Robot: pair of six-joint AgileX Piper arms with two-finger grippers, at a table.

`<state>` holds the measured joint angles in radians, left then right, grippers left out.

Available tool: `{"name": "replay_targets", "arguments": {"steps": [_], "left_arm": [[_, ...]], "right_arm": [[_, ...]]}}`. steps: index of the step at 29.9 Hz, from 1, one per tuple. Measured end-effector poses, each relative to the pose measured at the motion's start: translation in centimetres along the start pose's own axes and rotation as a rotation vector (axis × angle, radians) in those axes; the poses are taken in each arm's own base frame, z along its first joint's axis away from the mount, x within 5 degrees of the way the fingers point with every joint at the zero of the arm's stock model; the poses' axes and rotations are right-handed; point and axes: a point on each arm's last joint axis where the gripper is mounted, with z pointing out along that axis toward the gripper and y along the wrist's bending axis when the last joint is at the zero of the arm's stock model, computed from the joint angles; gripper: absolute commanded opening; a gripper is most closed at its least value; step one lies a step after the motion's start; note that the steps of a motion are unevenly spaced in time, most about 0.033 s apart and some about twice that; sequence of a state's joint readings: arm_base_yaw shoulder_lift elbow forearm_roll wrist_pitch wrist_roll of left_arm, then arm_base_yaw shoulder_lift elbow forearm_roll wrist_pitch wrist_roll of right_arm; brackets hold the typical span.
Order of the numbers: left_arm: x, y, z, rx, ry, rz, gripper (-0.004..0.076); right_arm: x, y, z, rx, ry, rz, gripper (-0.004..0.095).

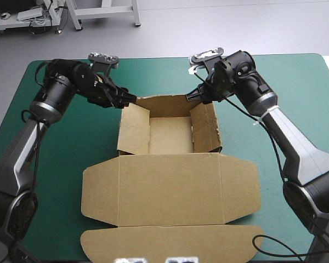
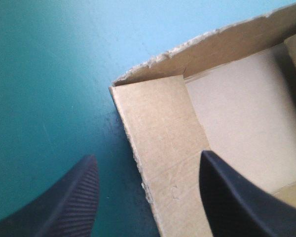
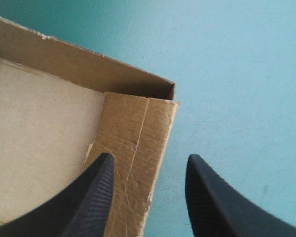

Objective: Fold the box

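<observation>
The brown box (image 1: 170, 137) sits mid-table as an open tray with raised walls, its lid (image 1: 170, 189) lying flat toward the near edge. My left gripper (image 1: 130, 100) hovers at the tray's far left corner, open, its fingers straddling the left wall (image 2: 160, 143). The left gripper (image 2: 145, 185) has one finger outside over the cover and one inside the tray. My right gripper (image 1: 193, 98) is at the far right corner, open. In the right wrist view the right gripper (image 3: 150, 182) straddles the right wall (image 3: 138, 143), with the box floor (image 3: 39, 138) beside it.
The teal-green cover (image 1: 60, 159) lies bare on both sides of the box. The lid's front flap (image 1: 170, 244) reaches near the table's front edge. A cable loop (image 1: 268, 244) lies at the near right.
</observation>
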<state>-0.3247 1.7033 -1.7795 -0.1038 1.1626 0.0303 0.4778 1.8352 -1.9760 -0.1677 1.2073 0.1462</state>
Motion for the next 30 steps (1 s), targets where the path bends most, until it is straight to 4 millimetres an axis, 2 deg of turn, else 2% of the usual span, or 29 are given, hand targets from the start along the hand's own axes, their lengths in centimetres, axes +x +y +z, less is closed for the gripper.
{"name": "replay_targets", "arguments": {"steps": [6,9,13,14,18,23,27,30], "left_arm": [[-2.3,-0.6,-5.4,0.002,-0.13,0.056,-0.0012],[-2.5,-0.8,-8.0,0.001,-0.202,0.072,-0.0009],[-1.7,-1.2,-11.9,-0.001,-0.289,0.083,-0.0009],[-1.4,-1.3,-13.2,-0.003,-0.316,0.085,-0.0009],[-0.2,-1.6,-16.5,-0.006,-0.39,0.103,-0.0009],[1.6,-1.9,-19.9,-0.01,-0.459,0.117,-0.0009],[3.5,-1.9,-20.7,-0.016,-0.452,0.136,-0.0009],[5.4,-1.9,-20.6,-0.021,-0.416,0.139,-0.0009]], "right_arm": [[-1.3,-0.6,-3.5,0.014,-0.087,0.016,0.0411],[-1.2,-1.1,-4.5,0.003,-0.105,0.05,0.031],[-1.2,-2.7,-4.6,-0.041,-0.101,0.116,0.0025],[-1.2,-3.1,-4.6,-0.065,-0.097,0.13,-0.0018],[-1.2,-4.7,-4.4,-0.103,-0.093,0.163,-0.0017],[-1.2,-5.4,-4.4,-0.11,-0.093,0.169,-0.0017],[-0.7,-4.9,-3.9,-0.151,-0.065,0.15,-0.0016],[0.4,-4.7,-2.2,-0.156,0.005,0.134,-0.0005]]}}
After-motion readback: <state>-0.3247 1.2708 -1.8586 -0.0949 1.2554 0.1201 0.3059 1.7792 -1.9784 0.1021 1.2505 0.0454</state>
